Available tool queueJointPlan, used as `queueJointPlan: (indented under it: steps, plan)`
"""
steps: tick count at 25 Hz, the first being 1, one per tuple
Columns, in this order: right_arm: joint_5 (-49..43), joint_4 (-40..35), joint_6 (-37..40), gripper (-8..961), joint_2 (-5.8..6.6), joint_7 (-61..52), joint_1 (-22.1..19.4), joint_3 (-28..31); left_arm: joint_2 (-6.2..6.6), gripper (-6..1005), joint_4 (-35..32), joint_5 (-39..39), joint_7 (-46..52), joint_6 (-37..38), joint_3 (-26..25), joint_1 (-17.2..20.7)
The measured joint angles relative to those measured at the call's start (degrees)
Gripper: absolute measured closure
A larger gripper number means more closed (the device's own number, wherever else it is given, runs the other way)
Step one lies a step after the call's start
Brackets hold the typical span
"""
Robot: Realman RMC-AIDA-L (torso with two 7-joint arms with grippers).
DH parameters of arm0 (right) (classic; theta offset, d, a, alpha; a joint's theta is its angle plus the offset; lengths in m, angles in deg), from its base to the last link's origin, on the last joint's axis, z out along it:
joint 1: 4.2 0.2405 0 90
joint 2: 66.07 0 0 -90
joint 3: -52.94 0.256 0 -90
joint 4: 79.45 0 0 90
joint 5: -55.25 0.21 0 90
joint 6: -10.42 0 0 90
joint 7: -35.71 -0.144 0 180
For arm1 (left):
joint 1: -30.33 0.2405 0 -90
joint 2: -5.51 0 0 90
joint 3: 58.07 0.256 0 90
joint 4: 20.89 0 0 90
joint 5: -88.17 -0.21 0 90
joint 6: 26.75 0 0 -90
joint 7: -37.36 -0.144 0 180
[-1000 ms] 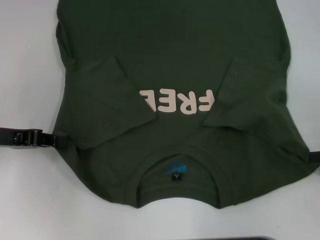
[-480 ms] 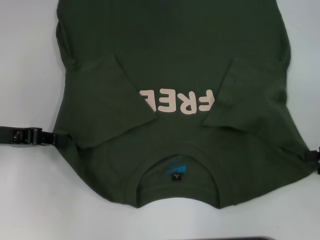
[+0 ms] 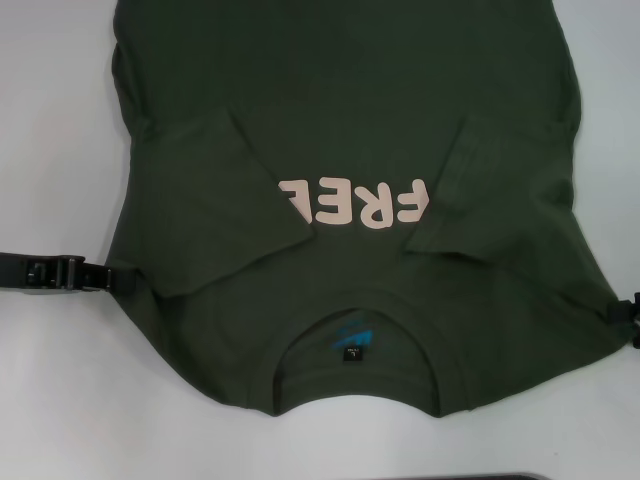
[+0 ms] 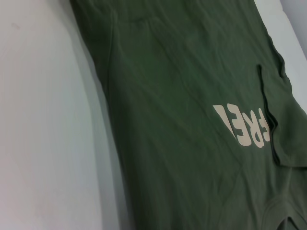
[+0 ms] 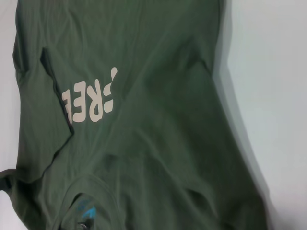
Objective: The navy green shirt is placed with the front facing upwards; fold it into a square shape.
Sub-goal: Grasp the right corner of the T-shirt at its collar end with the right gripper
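The navy green shirt point(image 3: 340, 100) lies flat on the white table, front up, with cream lettering point(image 3: 355, 203) on the chest. Its ribbed neck point(image 3: 355, 305) and blue inner label point(image 3: 352, 338) point toward me. Both short sleeves are folded inward over the chest, one point(image 3: 215, 200) on the left and one point(image 3: 490, 185) on the right. My left gripper point(image 3: 118, 278) sits low at the shirt's left shoulder edge and touches the cloth. At the right shoulder edge only the tip of my right gripper point(image 3: 622, 312) shows. Both wrist views show the shirt point(image 4: 182, 96) point(image 5: 144, 57) from the side.
Bare white table point(image 3: 60, 400) surrounds the shirt on the left, right and near side. A dark strip point(image 3: 480, 477) runs along the table's near edge. The shirt's hem end runs out of the top of the head view.
My right gripper has come a little inward from the picture's right edge to the shirt's shoulder. The left gripper and the shirt have hardly moved.
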Motion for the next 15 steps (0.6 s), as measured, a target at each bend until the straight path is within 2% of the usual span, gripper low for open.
queueJointPlan:
  steps: [15]
  plan:
    - [0.25,0.0,-0.15,78,-0.7,0.22,1.81,-0.12,-0.05,964,0.0,0.34,-0.01,-0.59,0.25,-0.18]
